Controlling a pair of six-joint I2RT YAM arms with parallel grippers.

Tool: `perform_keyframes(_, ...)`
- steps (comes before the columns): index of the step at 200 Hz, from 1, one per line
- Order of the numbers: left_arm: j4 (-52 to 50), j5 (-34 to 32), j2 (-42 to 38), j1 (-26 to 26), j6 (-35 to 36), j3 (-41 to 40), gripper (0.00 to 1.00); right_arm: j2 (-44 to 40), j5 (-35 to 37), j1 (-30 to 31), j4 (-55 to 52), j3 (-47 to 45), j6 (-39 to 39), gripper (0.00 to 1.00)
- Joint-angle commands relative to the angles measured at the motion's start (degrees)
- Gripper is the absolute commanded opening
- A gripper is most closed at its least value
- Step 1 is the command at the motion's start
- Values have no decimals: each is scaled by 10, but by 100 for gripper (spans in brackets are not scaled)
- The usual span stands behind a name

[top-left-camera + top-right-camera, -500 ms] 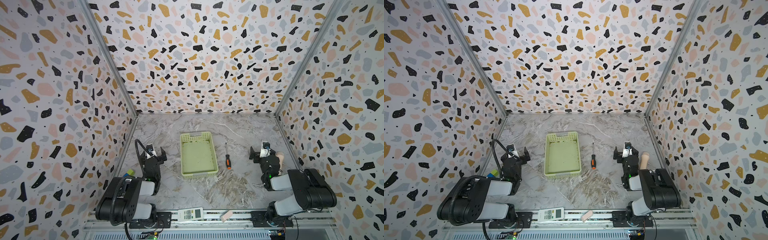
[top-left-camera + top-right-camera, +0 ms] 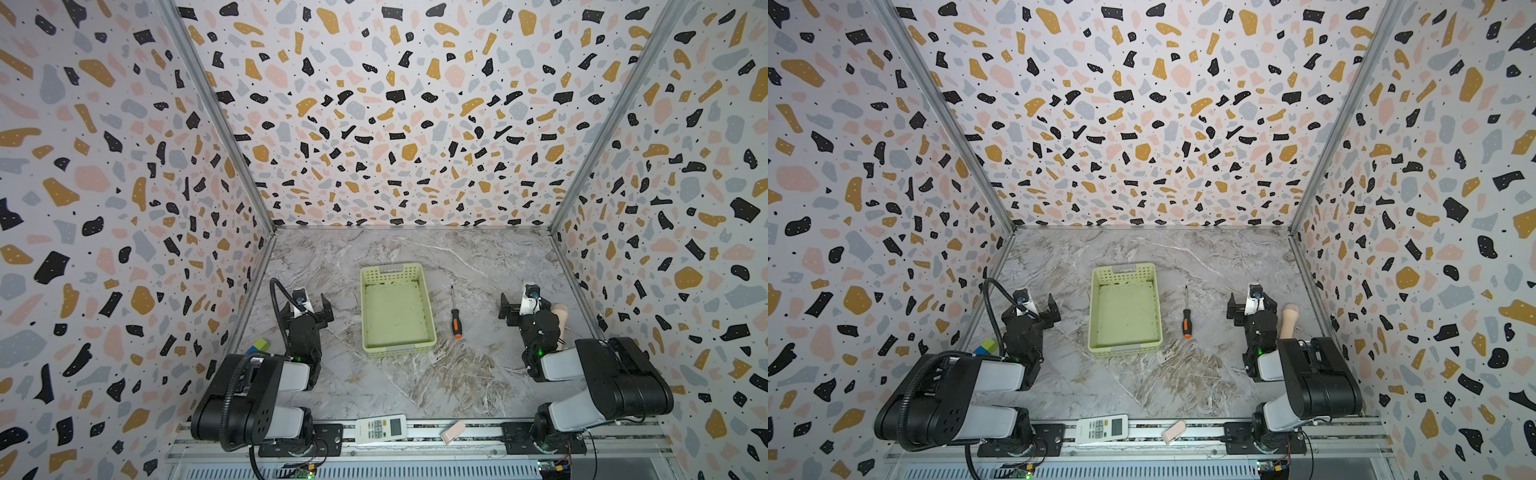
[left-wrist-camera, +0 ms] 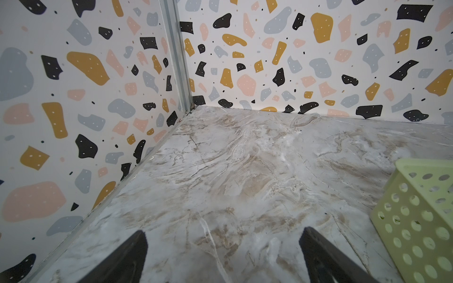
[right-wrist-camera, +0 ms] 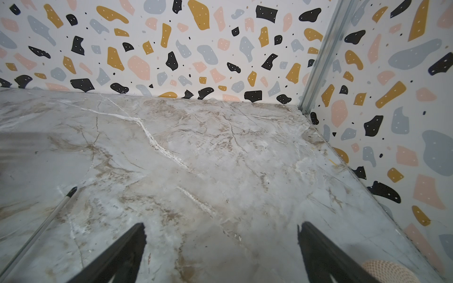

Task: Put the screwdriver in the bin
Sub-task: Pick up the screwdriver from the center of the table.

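Note:
The screwdriver (image 2: 456, 316) (image 2: 1187, 318) lies flat on the marble tabletop just right of the bin, shaft pointing to the back wall, orange end toward the front. The pale yellow-green bin (image 2: 395, 316) (image 2: 1125, 311) sits mid-table with nothing in it. My left gripper (image 2: 306, 308) (image 3: 223, 231) hovers low to the left of the bin, open and holding nothing; a bin corner (image 3: 416, 215) shows in its wrist view. To the right of the screwdriver my right gripper (image 2: 524, 305) (image 4: 220, 225) is open and holding nothing; the thin shaft (image 4: 49, 215) shows in its wrist view.
A beige rounded object (image 2: 559, 316) (image 4: 389, 270) stands close beside the right gripper, near the right wall. A green and blue block (image 2: 259, 345) lies by the left wall behind the left arm. A white remote (image 2: 380, 428) and a pink block (image 2: 453, 432) rest on the front rail.

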Motion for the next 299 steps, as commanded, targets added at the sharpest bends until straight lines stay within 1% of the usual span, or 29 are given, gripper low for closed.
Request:
perform_keyframes(1,20,-5,1,-1,1,10,100,-1,6,3,5,12,1,99)
perform_keyframes(212,18,-5,3,-1,2,12,99,-2,7,3,6,9,2,99)
perform_keyframes(251,20,-5,-1,-1,1,8,100,-4,-2,-1,11,6,4,99)
perform_keyframes(258,21,-16,-3,-1,-5,10,100,-5,-5,-1,14,4,3,99)
perform_keyframes(268,-15,-35,-17,-1,-13,28,99,-10,-8,-1,21,-1,2,99)
perform_keyframes(279,-136,-43,-48,-1,-18,78,99,-33,-13,2,-6,3,-4,99)
perform_keyframes(288,-209,-42,-67,-1,-14,119,100,-60,-16,4,-62,19,-7,99)
perform_keyframes(299,-252,-33,-92,-1,-19,150,99,-100,-13,4,-165,56,4,99)
